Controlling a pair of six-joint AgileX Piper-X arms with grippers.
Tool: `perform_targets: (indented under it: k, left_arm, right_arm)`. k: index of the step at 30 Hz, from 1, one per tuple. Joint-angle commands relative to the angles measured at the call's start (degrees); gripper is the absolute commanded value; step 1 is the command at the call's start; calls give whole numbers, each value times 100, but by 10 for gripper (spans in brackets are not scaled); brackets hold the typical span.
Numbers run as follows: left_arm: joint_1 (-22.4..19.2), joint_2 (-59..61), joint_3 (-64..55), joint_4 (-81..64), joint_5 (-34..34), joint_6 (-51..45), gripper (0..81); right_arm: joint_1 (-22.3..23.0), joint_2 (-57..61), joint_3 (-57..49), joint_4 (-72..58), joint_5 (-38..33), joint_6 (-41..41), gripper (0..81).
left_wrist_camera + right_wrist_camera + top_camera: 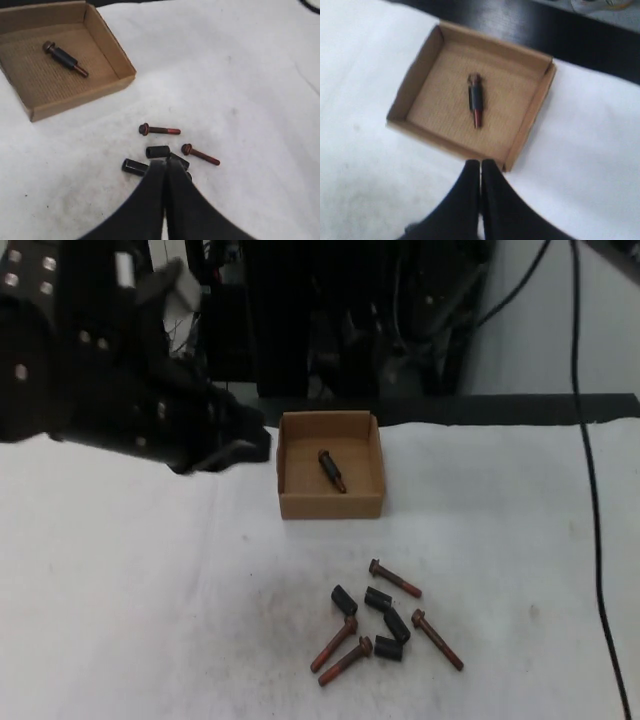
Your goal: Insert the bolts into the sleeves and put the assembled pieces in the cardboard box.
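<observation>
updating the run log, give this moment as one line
box: one assembled piece inside | loose bolts and sleeves on cloth | left tool shut near sleeves | right tool shut by box

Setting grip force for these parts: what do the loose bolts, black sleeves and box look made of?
Bolts: probably metal, reddish-brown finish, coating or rust, with flanged heads. Sleeves: matte black, plastic or rubber; unclear which. Box: brown corrugated cardboard, shown by its ribbed floor.
</observation>
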Motion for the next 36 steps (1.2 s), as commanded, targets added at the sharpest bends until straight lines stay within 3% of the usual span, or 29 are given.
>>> perform_targets:
  k: [1,5,8,18,21,23,27,36]
  left_arm:
    - [-541,-68,-40,34,-714,98,3]
    - [-1136,-58,-40,86,-2143,545,3]
    - [-1288,-19,-40,3,-2844,969,3]
    - [-1319,1224,-75,-128,-2031,1158,3]
    - [-1447,1673,-204,-128,-1688,1158,71]
    - [-1580,1925,-346,-128,-1485,1158,173]
    - [-1838,2299,-698,-128,-1551,1158,386]
    - [-2056,3091,-1662,946,-2645,1499,402]
  right_arm:
    - [-76,-494,774,628,-10,-127,8]
    - [-237,-1439,2117,361,-51,-128,8]
    - [-502,-2400,3089,5,-51,-128,8]
    - [-1703,-5732,5285,-422,-688,-128,8]
    - [-1727,-6300,5638,-529,-670,-128,8]
    - [-1681,-6447,5805,-670,-670,-128,8]
    - [-1641,-6379,5995,-901,-699,-128,8]
    - [-1657,-6199,6045,-1216,-699,-128,8]
